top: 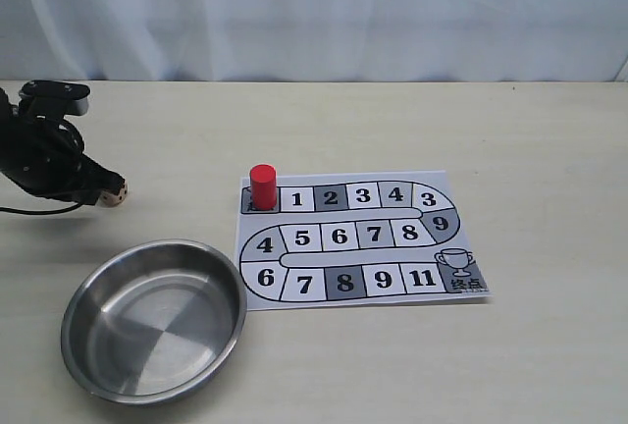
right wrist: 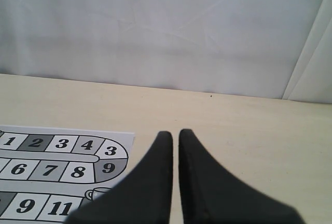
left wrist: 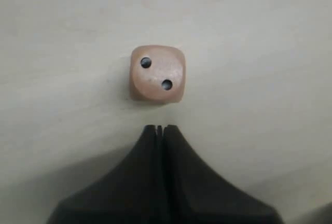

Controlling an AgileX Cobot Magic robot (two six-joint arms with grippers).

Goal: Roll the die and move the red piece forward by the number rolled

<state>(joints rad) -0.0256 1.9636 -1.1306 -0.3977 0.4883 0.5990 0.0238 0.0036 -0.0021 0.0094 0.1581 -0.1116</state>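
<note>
The die (left wrist: 156, 74) lies on the table just beyond the tips of my left gripper (left wrist: 160, 128), a small gap between them, with two black pips facing the wrist camera. The jaws are pressed together with nothing in them. In the exterior view the die (top: 116, 191) sits at the far left, right at the tip of the left gripper (top: 102, 194). The red piece (top: 262, 186) stands upright on the grey start square of the game board (top: 446, 238). My right gripper (right wrist: 175, 133) is shut on nothing, hovering past the board's right end; it does not show in the exterior view.
A steel bowl (top: 98, 291) sits near the front left, below the die and beside the board's left edge. The board's numbered squares (right wrist: 78, 171) show in the right wrist view. A pale curtain backs the table.
</note>
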